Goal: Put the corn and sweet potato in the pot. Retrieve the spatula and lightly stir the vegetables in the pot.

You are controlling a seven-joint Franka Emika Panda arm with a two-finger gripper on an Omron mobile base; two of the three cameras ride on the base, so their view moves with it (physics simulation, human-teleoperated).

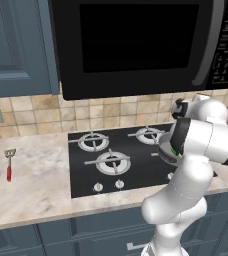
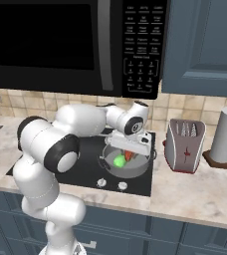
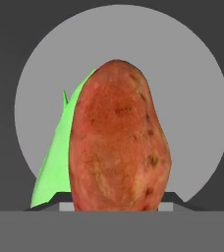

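- Right base view: gripper (image 2: 129,153) sits low over the pot (image 2: 144,168) on the stove's front right burner, jaws closed on the sweet potato (image 2: 129,155).
- Corn (image 2: 119,161) already lies inside the pot, so that part looks done.
- Hand view: sweet potato (image 3: 119,138) hangs above the pot floor (image 3: 197,98), corn (image 3: 60,157) just behind it; not released yet.
- Spatula (image 1: 9,164) lies untouched on the counter (image 1: 36,195), well left of the stove; fetch and stir remain.
- Microwave keypad (image 2: 141,50) has markings, too small to read.
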